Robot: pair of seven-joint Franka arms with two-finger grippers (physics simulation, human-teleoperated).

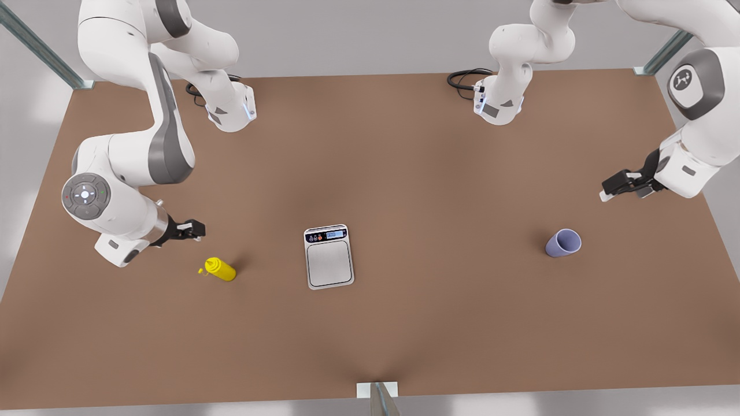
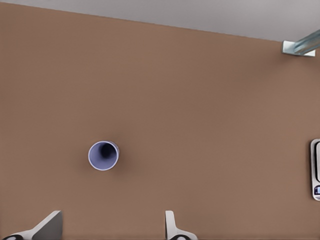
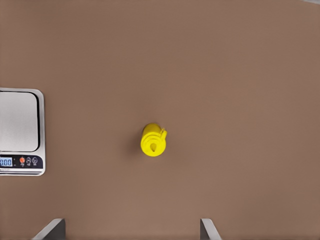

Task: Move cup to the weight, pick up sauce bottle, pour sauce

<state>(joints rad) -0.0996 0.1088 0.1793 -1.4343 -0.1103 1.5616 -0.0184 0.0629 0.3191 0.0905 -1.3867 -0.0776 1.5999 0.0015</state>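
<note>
On the brown table (image 1: 404,173) the scale (image 1: 329,256) sits near the middle, its display strip toward the arm bases and its grey plate bare. The cup (image 1: 563,242) stands upright at about 3 o'clock from the scale, well apart from it, on the front view's right. The bottle (image 1: 219,269) stands at about 9 o'clock from the scale, on the front view's left, nozzle cap up.

The left gripper (image 1: 618,188) hangs above the table at roughly 1 o'clock from the cup, clear of it. In its wrist view the cup (image 2: 103,155) shows mouth-up with a dark inside, the fingers (image 2: 172,226) spread wide and holding nothing, and the scale's edge (image 2: 315,170) shows at the frame's border.

The right gripper (image 1: 193,230) hovers at about 11 o'clock from the bottle, near it but not touching. Its wrist view looks down on the bottle (image 3: 153,140) and the scale (image 3: 20,131), fingers (image 3: 209,229) set wide apart, empty.
</note>
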